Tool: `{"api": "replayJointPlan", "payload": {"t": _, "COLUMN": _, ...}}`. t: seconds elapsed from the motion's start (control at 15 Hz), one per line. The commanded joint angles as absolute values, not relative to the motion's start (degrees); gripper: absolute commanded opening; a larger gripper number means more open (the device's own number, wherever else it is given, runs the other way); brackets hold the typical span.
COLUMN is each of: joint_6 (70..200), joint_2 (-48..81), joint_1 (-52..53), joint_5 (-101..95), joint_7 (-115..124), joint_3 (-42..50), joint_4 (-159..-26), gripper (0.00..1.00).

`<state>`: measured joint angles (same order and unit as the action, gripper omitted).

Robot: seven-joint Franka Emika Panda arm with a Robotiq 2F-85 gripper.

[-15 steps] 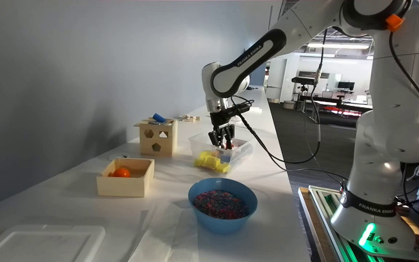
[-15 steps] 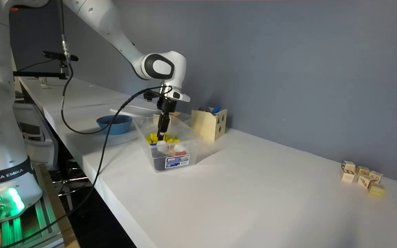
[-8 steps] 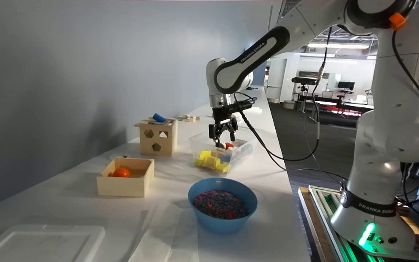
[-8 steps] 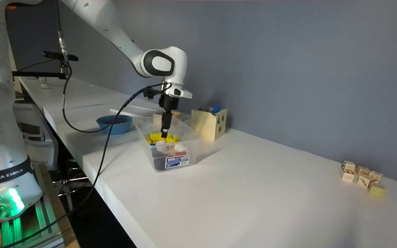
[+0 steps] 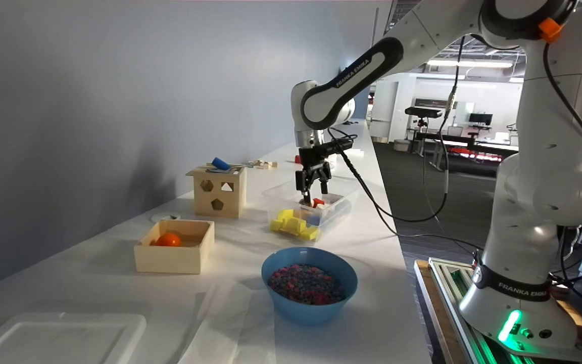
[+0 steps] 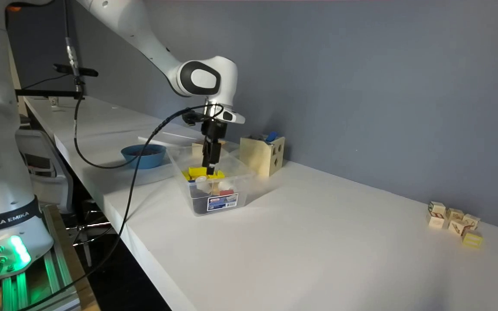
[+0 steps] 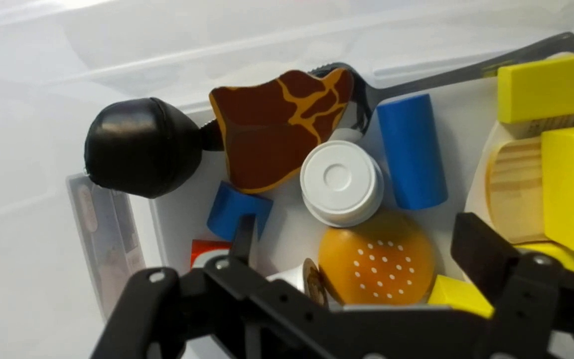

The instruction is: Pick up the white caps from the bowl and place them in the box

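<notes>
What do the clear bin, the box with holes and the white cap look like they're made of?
Clear bin: probably smooth plastic; yellow blocks show through its wall.
Box with holes: likely bare wood, matte; its panels are pale tan.
White cap: seemingly plastic, softly shiny; its top has a molded-looking circle.

"FRANKA EMIKA" on arm link [image 5: 355,80], base band [image 5: 516,288]; label [image 6: 222,202] on clear bin [image 6: 242,185] illegible.

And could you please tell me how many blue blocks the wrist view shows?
2: a long blue cylinder right of the round white cap, and a short blue block below the brown steak-shaped piece. More may be hidden behind the black pincer.
</notes>
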<state>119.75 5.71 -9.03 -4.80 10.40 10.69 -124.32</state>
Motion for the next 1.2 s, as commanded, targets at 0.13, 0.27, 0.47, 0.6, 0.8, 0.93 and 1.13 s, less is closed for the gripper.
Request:
{"api": "replayJointPlan", "payload": {"t": 0.13, "joint_6": 119.84, "joint_2": 7.66, "joint_1": -10.08, "joint_5": -4.62, "joint_7": 8.61, "joint_3": 11.11, "joint_4": -124.15, "gripper": 1.0}}
{"api": "replayJointPlan", "payload": {"t": 0.27, "joint_6": 119.84, "joint_2": 7.8, "joint_1": -10.03, "joint_5": -4.63, "joint_7": 8.62, "joint_3": 11.09, "joint_4": -124.11, "gripper": 1.0}}
{"api": "replayJointPlan", "payload": {"t": 0.47, "joint_6": 120.48, "joint_2": 8.26, "joint_1": -9.54, "joint_5": -4.4, "joint_7": 8.3, "joint_3": 10.48, "joint_4": -124.23, "gripper": 1.0}}
{"api": "replayJointPlan", "payload": {"t": 0.6, "joint_6": 120.37, "joint_2": 8.7, "joint_1": -9.21, "joint_5": -4.78, "joint_7": 8.46, "joint_3": 10.21, "joint_4": -124.5, "gripper": 1.0}}
{"api": "replayJointPlan", "payload": {"t": 0.8, "joint_6": 120.23, "joint_2": 8.95, "joint_1": -9.05, "joint_5": -4.83, "joint_7": 8.95, "joint_3": 10.08, "joint_4": -125.02, "gripper": 0.73}}
{"api": "replayJointPlan", "payload": {"t": 0.93, "joint_6": 120.51, "joint_2": 9.11, "joint_1": -9.06, "joint_5": -4.46, "joint_7": 8.97, "joint_3": 10.12, "joint_4": -125.05, "gripper": 0.6}}
{"api": "replayJointPlan", "payload": {"t": 1.13, "joint_6": 120.11, "joint_2": 8.58, "joint_1": -8.88, "joint_5": -4.51, "joint_7": 9.27, "joint_3": 10.05, "joint_4": -125.25, "gripper": 0.38}}
